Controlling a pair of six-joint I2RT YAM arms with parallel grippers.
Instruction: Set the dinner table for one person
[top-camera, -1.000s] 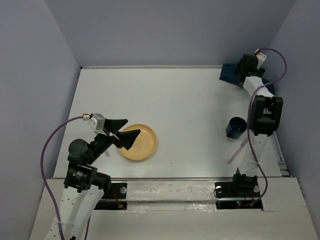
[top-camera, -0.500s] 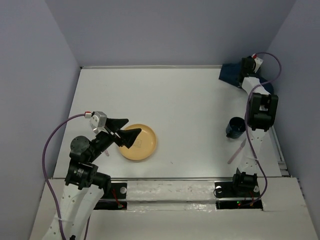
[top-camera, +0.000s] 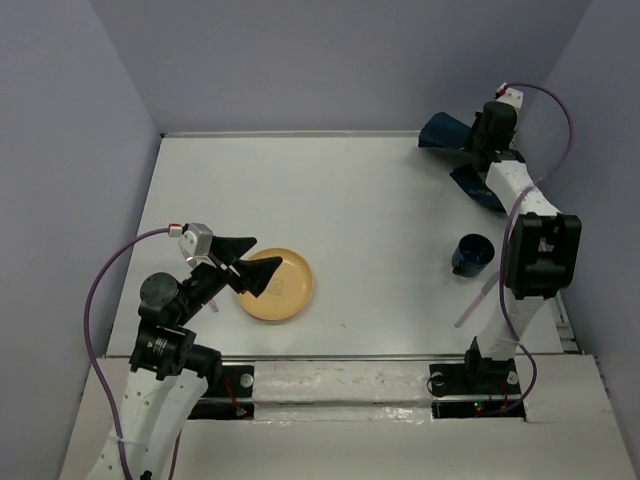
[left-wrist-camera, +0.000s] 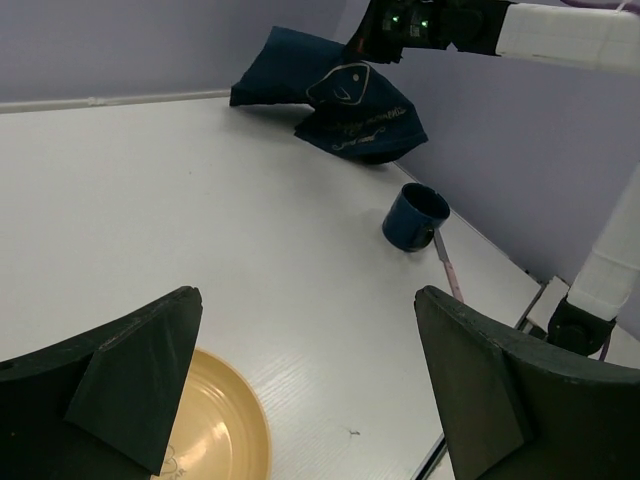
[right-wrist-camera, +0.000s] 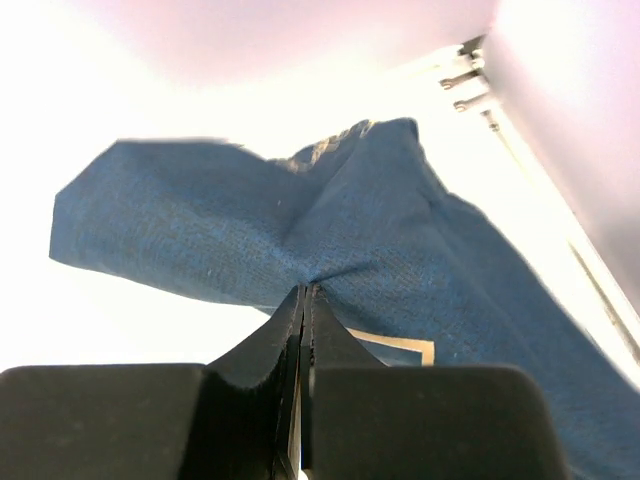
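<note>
Right end effector (right-wrist-camera: 303, 300): fingers pressed together, pinching a fold of the dark blue cloth (right-wrist-camera: 300, 230). Cloth bunched up at the pinch, hanging down from it on both sides. One flap out to the left, the other down along the arm toward the near side. Up at the far right corner of the white bench (top-camera: 350, 200), close to the back wall.

Seen from the left wrist, cloth (left-wrist-camera: 340, 95) lifted and crumpled, its lower folds touching the bench (left-wrist-camera: 200, 200).

Nearer than the right end effector, on the bench: a dark blue mug (top-camera: 471, 255), standing upright, open side up. Just beside the mug, on the near side: a thin pink stick (top-camera: 474, 303), lying flat and slanted. Too small to tell what kind of stick.

Left end effector (top-camera: 243, 266): fingers spread wide apart, holding nothing. Hanging over the left edge of a yellow plate (top-camera: 277, 284). Plate flat on the bench, at the near left side. From the left wrist, plate (left-wrist-camera: 215, 430) low between the two black fingers (left-wrist-camera: 130, 375), with only part of it in view.

Plate and mug well apart. Cloth well apart from the plate.
</note>
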